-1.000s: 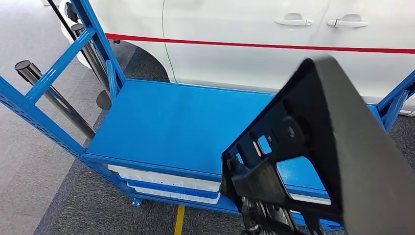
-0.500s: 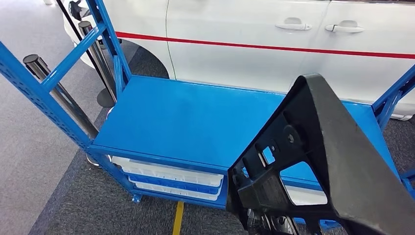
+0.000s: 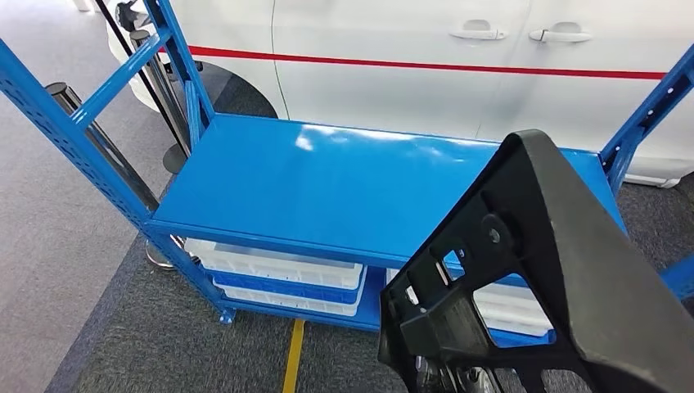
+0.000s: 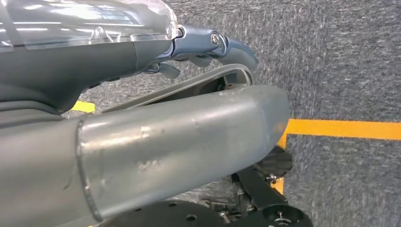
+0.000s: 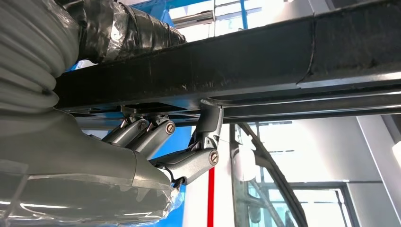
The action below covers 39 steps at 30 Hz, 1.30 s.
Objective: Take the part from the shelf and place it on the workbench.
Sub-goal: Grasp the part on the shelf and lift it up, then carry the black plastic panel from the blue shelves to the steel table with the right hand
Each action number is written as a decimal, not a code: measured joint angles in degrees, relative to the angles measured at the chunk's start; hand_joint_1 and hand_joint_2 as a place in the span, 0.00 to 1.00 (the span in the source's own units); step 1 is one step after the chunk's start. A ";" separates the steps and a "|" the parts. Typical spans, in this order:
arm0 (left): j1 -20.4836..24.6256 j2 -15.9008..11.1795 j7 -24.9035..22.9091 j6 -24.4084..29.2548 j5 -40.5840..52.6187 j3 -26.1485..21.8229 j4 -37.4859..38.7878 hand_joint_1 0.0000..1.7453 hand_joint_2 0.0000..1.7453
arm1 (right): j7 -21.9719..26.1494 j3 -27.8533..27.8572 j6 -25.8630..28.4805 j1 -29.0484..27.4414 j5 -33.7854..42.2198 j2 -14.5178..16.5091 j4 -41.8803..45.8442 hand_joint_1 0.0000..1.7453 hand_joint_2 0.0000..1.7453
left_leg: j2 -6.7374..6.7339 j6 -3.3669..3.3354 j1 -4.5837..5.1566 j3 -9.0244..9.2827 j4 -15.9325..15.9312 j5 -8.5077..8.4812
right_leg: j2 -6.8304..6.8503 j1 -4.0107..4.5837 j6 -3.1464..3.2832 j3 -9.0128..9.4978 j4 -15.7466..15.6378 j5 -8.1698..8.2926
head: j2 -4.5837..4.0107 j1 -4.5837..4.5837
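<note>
A large black plastic part (image 3: 565, 270), a flat panel with a ribbed bracket frame, fills the lower right of the head view. It hangs tilted in front of the right end of the blue workbench top (image 3: 327, 188), which is bare. In the right wrist view my right hand (image 5: 156, 142) grips the part's black bar (image 5: 283, 61), with its fingers (image 5: 189, 163) hooked under the edge. My left hand (image 4: 142, 118) hangs low over grey carpet and holds nothing, its fingers loosely extended.
A white car (image 3: 393, 74) with a red stripe stands right behind the bench. White trays (image 3: 278, 266) sit on the lower shelves. Blue uprights (image 3: 65, 123) and steel posts (image 3: 102, 143) flank the left end, another upright (image 3: 646, 115) the right. A yellow floor line (image 3: 293, 364) runs underfoot.
The whole picture has barely shifted: the black part now sits a little lower in view. The part stays in my right hand.
</note>
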State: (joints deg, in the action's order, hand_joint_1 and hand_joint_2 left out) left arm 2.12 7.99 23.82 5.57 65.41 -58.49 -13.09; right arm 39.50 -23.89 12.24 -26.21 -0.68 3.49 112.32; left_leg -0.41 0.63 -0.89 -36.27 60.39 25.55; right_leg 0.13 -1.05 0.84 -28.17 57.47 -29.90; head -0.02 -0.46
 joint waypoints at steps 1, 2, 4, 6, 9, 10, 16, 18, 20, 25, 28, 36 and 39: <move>-0.02 -0.02 -0.01 -0.01 0.03 -0.15 0.00 0.00 0.00 | 0.00 0.14 -0.20 -0.06 0.10 0.17 0.01 1.00 1.00 | 0.02 0.21 -0.10 -0.78 2.46 2.70 | 0.11 -0.02 0.45 -0.72 -0.05 0.62 | 0.00 0.01; -0.02 -0.01 -0.01 -0.01 0.10 -0.27 0.00 0.00 0.00 | 0.00 0.31 -0.45 -0.15 0.24 0.33 0.02 1.00 1.00 | 0.04 0.41 -0.13 -1.70 5.79 5.72 | 0.16 0.08 0.73 -1.50 -0.01 1.21 | 0.00 0.01; -0.02 0.00 0.01 -0.03 0.27 -0.39 0.00 0.00 0.00 | 0.00 0.70 -1.03 -0.32 0.62 0.59 0.02 1.00 1.00 | 0.03 0.69 -0.18 -2.72 12.33 9.24 | 0.22 0.36 0.89 -3.19 0.19 2.44 | 0.00 0.01; 0.00 -0.01 0.01 -0.04 0.44 -0.43 0.00 0.00 0.00 | 0.00 1.09 -1.53 -0.48 0.98 0.79 0.02 1.00 1.00 | 0.04 0.56 -0.19 -0.79 13.14 7.76 | 0.26 0.60 0.79 -4.95 0.66 3.50 | 0.00 0.01; 0.17 -0.17 0.07 -0.04 0.56 -0.47 -0.06 0.00 0.00 | 0.00 1.69 -2.19 -0.75 1.54 1.26 0.03 1.00 1.00 | 0.10 -0.53 0.10 7.98 1.76 5.28 | 0.24 0.81 0.36 -6.93 1.55 4.76 | 0.00 0.01; 0.25 -0.24 0.09 -0.04 0.58 -0.48 -0.09 0.00 0.00 | 0.00 1.86 -2.47 -0.84 1.75 1.40 0.04 1.00 1.00 | 0.13 -0.86 0.32 10.10 -1.59 5.50 | 0.27 0.83 0.05 -7.15 1.65 5.19 | 0.01 -0.01; 0.38 -0.24 0.16 -0.19 0.66 -0.68 -0.13 0.00 0.00 | 0.00 3.53 -5.58 -1.46 3.07 2.24 0.24 1.00 1.00 | -1.03 -2.88 0.28 9.77 -5.60 3.49 | -0.14 0.46 -2.10 -8.80 4.50 2.56 | 0.00 -0.03; 0.33 -0.25 0.19 -0.23 0.64 -0.79 -0.13 0.00 0.00 | 0.00 4.25 -6.48 -1.68 3.23 2.42 0.32 1.00 1.00 | -1.74 -3.26 0.35 8.40 -5.59 2.40 | -0.16 0.26 -2.64 -10.56 10.78 -2.71 | 0.00 -0.04; 0.31 -0.25 0.20 -0.32 0.64 -0.87 -0.13 0.00 0.00 | 0.00 4.93 -6.94 -1.91 3.30 2.58 0.33 1.00 1.00 | -2.61 -3.12 0.36 7.00 -5.34 1.52 | -0.11 0.01 -3.15 -11.13 15.65 -3.91 | 0.00 -0.03; 0.29 0.01 0.21 -0.39 0.65 -1.01 -0.14 0.00 0.00 | 0.00 5.97 -7.35 -2.16 3.42 3.10 0.38 1.00 1.00 | -4.94 -2.00 0.43 4.77 -3.46 0.76 | 3.26 -0.01 -2.92 -0.57 2.51 0.30 | 0.01 0.00; 0.43 0.09 0.22 -0.41 0.66 -1.22 -0.13 0.00 0.00 | 0.01 6.22 -7.51 -2.36 3.48 3.41 0.49 1.00 1.00 | -6.10 -0.82 0.55 4.74 -2.91 0.54 | 2.99 0.32 -1.14 -0.13 0.27 -0.13 | 0.01 -0.05; -0.06 0.07 0.20 -0.41 0.67 -1.75 -0.13 0.00 0.00 | 0.00 6.54 -7.67 -2.71 3.50 4.02 0.50 1.00 1.00 | -0.10 0.16 0.16 -1.04 13.34 9.56 | -1.87 0.66 1.14 -2.70 0.19 2.10 | 0.00 -0.08; -0.07 -0.04 0.20 -0.41 0.65 -1.79 -0.14 0.00 0.00 | 0.00 6.57 -7.74 -2.74 3.48 4.20 0.50 1.00 1.00 | 2.30 -1.28 0.36 5.24 2.31 4.15 | -4.01 1.00 0.89 -2.92 0.47 2.34 | 0.00 -0.10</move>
State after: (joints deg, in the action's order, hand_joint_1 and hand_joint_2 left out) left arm 2.05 7.96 24.02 5.16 66.06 -60.29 -13.23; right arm 39.50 -17.32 4.50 -28.95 2.80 7.69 112.83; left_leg 1.89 -0.65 -0.53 -31.04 62.70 29.70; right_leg -3.88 -0.05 1.73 -31.08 57.94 -27.55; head -0.02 -0.56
